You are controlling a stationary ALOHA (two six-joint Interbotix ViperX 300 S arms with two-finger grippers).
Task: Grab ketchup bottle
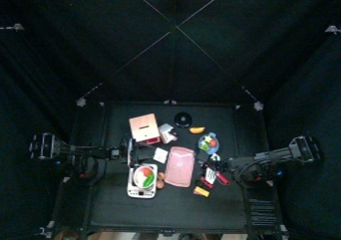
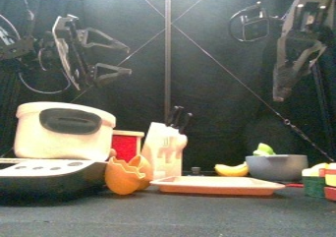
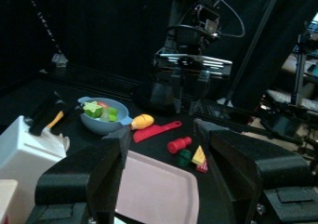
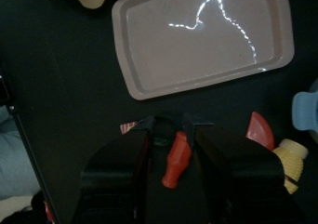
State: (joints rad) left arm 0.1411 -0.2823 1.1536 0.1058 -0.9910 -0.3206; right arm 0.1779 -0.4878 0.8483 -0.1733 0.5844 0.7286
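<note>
The ketchup bottle, small, slim and bright red, lies on the black table just off one long edge of the pink tray. In the left wrist view the ketchup bottle lies past the tray's far corner. My right gripper hangs open above the bottle, its jaws framing it from on high without touching. The front view shows that gripper well clear of the table. My left gripper stands wide open with nothing in it, raised over the table's left side.
Beside the bottle lie another red piece, a yellow piece and a blue bowl of green bits. A white appliance, a white holder and an orange thing stand at the left and middle.
</note>
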